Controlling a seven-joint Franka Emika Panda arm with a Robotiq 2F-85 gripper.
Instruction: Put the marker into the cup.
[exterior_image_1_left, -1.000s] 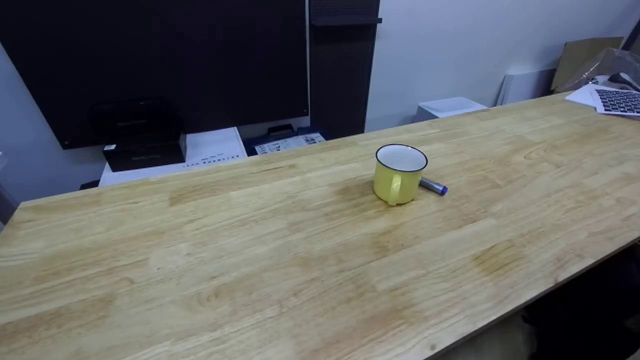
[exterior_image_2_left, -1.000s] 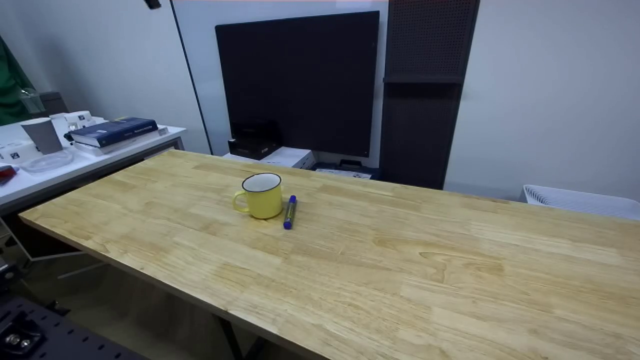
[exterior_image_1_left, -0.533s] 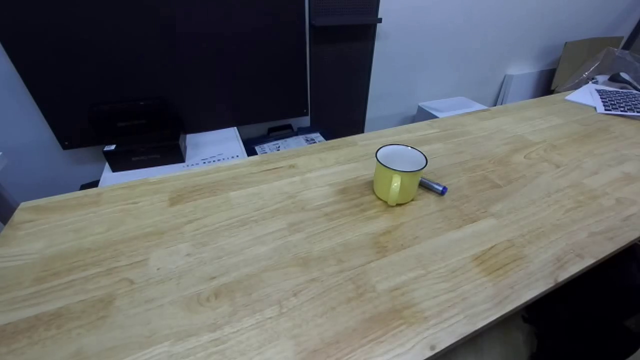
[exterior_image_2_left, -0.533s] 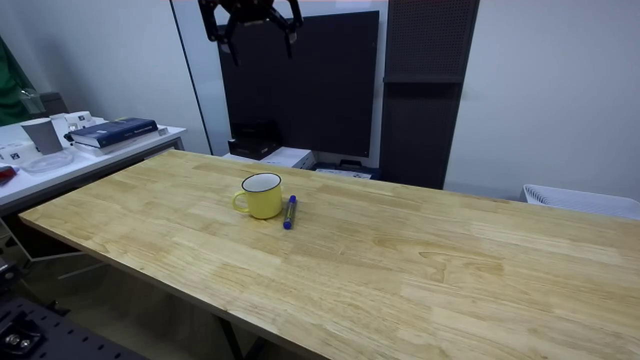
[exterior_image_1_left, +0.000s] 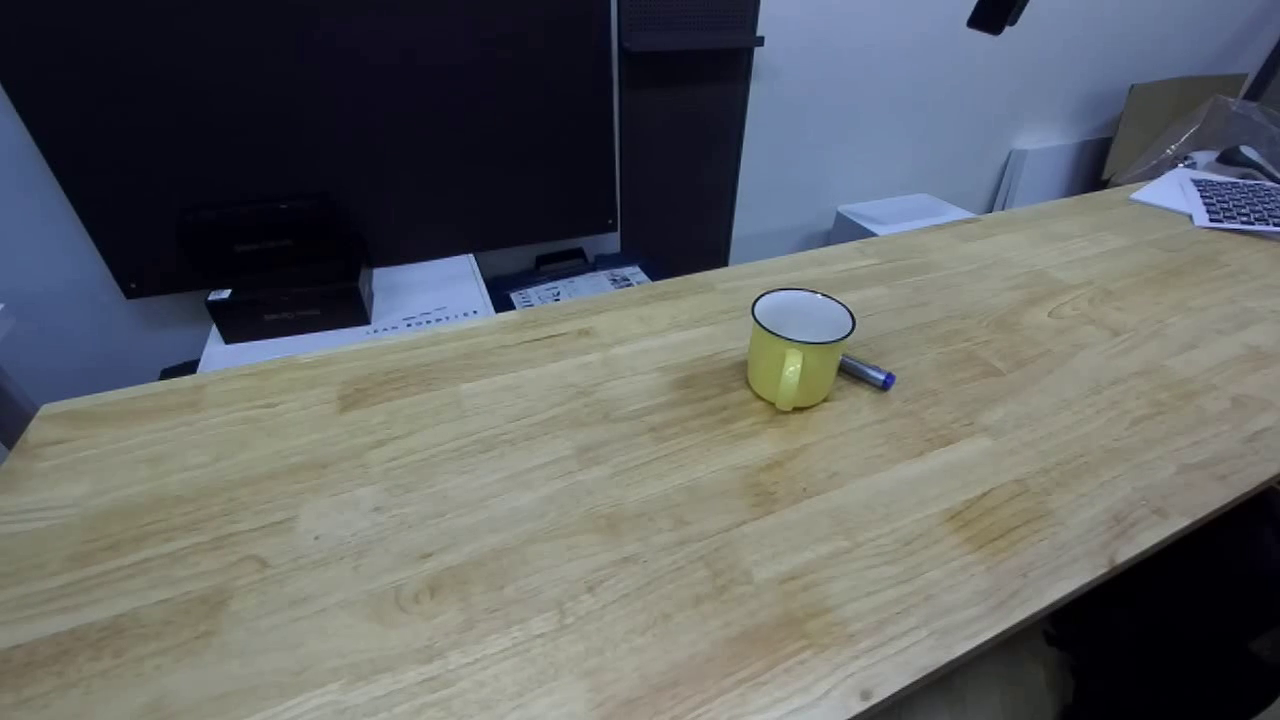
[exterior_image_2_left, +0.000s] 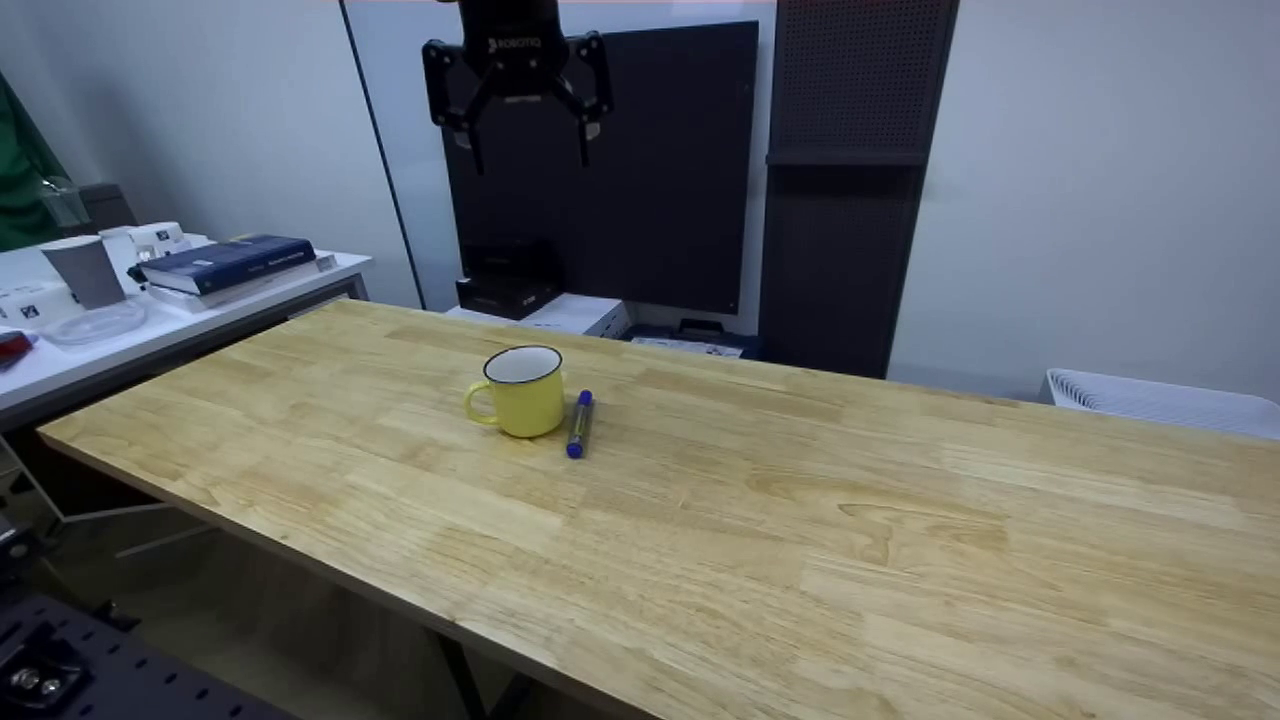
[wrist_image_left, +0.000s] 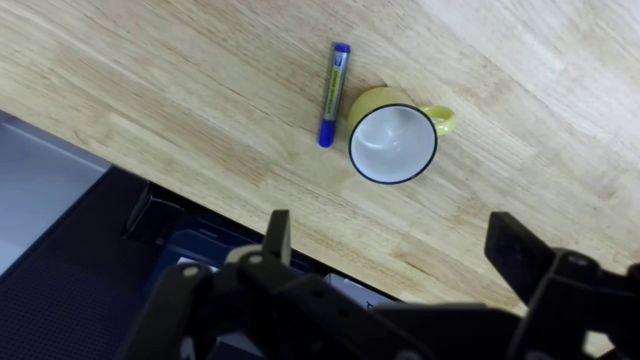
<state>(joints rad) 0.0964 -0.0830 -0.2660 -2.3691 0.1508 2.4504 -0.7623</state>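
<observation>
Yellow and upright, the mug stands on the desk, the marker lying just beside it. Above, the jaws hang wide apart, holding nothing. The narrow gap is the risk: one jaw, lowered beside the marker, could knock the mug.

In an exterior view a light wooden table spreads toward four o'clock, dim brown floor showing beneath its edge at eight and a white-topped desk at nine. A large black board fills twelve, a dark perforated panel rises at one, and bluish-white wall shows at two.
</observation>
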